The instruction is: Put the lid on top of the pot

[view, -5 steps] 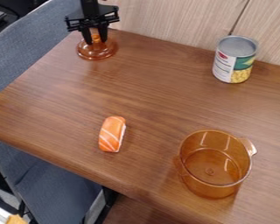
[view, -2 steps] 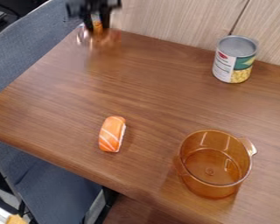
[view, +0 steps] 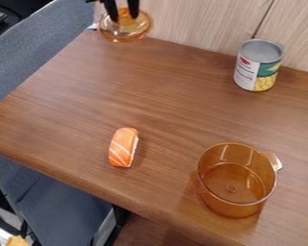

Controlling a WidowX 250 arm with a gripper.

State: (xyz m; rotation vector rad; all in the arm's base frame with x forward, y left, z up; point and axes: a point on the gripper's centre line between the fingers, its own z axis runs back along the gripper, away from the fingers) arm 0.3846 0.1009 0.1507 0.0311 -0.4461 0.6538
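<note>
Black gripper point(view: 123, 16) tight (lid knob point(view: 124, 12) between)

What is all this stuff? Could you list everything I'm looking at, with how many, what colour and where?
Lid: one, see-through amber, top left, held by its knob
Pot: one, see-through amber, lower right, uncovered
Sushi-like piece: one, orange with white stripes, left of the pot
Can: one, silver top, white, green and yellow label, upper right
Table: one, brown wood, across the middle
Panelling: pale wood, behind the table
Fabric furniture: blue-grey, left side and below the table edge, count unclear
Small object: one, orange-yellow, bottom left, kind unclear
Gripper: one, black, top left, around the knob
</note>
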